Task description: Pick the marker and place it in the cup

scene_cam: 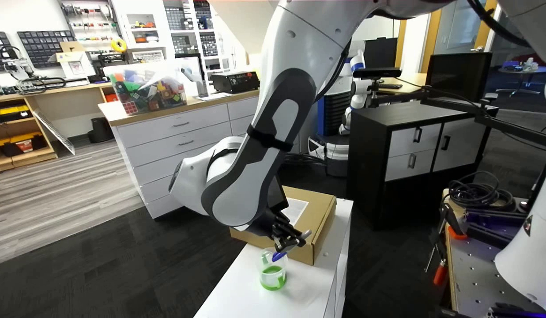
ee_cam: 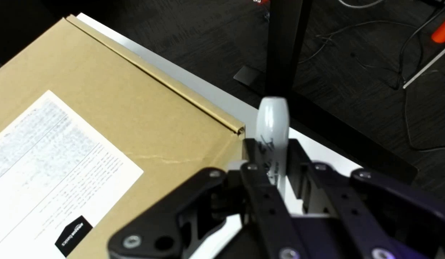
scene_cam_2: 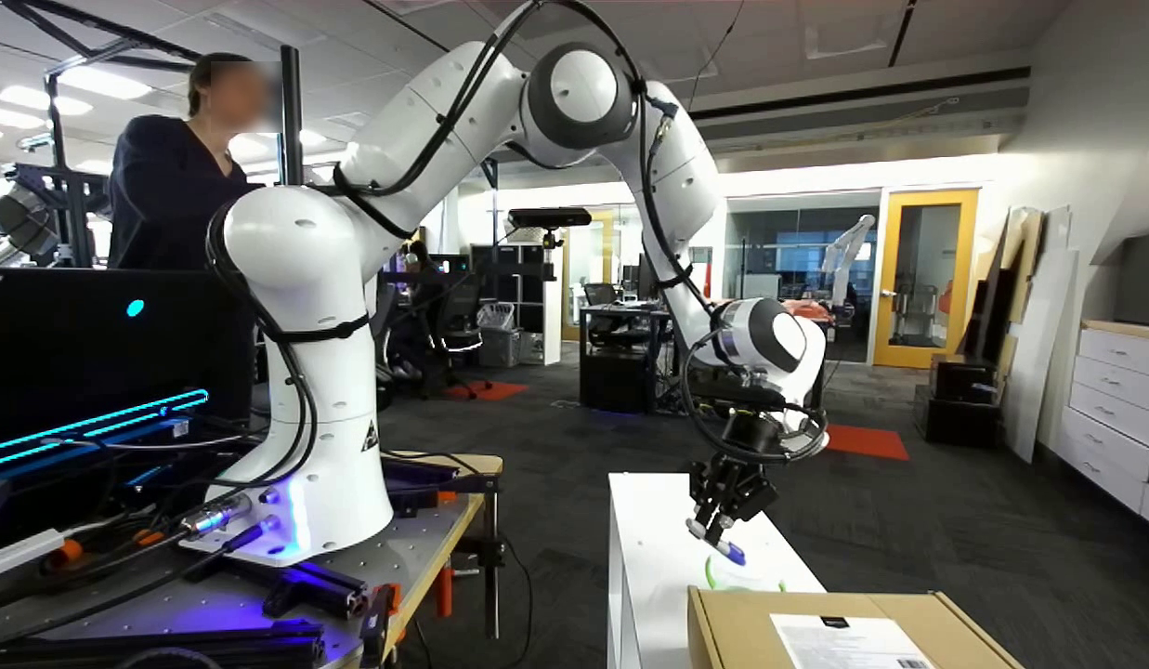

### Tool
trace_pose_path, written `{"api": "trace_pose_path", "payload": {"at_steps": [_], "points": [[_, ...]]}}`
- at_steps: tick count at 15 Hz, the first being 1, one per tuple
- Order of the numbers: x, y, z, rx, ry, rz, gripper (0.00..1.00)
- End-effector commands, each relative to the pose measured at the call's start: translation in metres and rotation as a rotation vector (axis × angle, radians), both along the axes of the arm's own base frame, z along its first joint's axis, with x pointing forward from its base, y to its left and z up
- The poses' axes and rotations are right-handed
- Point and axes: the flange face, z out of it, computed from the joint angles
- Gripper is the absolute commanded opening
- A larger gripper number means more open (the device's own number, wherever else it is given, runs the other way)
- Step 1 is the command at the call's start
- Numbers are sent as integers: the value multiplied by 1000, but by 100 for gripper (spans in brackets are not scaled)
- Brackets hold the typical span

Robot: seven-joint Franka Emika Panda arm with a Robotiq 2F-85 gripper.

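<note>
High in an exterior view, we're peering down past the arm (scene_cam: 295,57) onto the tabletop (scene_cam: 237,300); almost level in an exterior view, looking across the box (scene_cam_2: 843,602) toward the door (scene_cam_2: 927,279)! Wrist view, right in tight behind the pincer (ee_cam: 272,154), angled downward; all three share box and tabletop.

White arm (scene_cam_2: 583,85), grey joint ring (scene_cam_2: 539,98), black cables (scene_cam_2: 464,98), black claw (ee_cam: 272,151), silver screws (ee_cam: 131,241)

dark carpet (scene_cam_2: 899,520), white drawers (scene_cam: 184,143), yellow door (scene_cam_2: 927,279)

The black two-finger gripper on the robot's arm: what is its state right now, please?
Black two-finger gripper: closed, holding the slim blue-ended white marker.
</note>
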Motion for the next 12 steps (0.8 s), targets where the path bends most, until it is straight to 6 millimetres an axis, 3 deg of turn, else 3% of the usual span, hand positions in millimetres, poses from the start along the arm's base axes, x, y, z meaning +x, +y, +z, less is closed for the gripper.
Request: {"api": "trace_pose_path", "payload": {"at_steps": [1, 8, 9, 10, 12], "points": [[12, 17, -7, -52, 16, 55, 6], [18, 42, -33, -100, 41, 143, 9], [18, 44, -35, -110, 45, 155, 47], [19, 45, -36, -114, 44, 165, 48], [21, 44, -36, -125, 44, 171, 59]]}}
